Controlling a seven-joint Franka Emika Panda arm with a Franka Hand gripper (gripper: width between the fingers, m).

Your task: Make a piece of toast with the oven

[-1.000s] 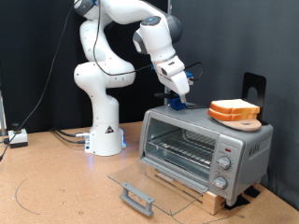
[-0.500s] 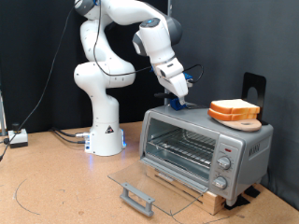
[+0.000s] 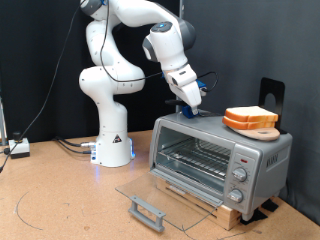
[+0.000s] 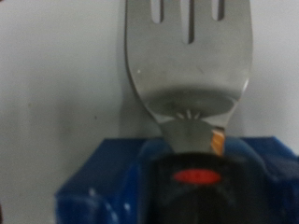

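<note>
The pincer [image 3: 192,101] hovers over the oven's [image 3: 218,157] top at its rear corner; a spatula [image 4: 190,65] fills the wrist view, though it is not pinched. The toast [image 3: 250,117], light, soft and crumbly, sits on a board on the oven's top; lifting from beneath suits it better than squeezing.

Boxy silver-grey toaster oven [image 3: 215,155], glass door, grey bar handle [image 3: 146,212]. Square bread slices [image 3: 250,116]: pale tan faces, orange-brown crust. Slotted silver metal spatula [image 4: 190,58], black handle with red oval mark, blue block [image 4: 103,187] beside it. White robot arm [image 3: 110,80].
</note>
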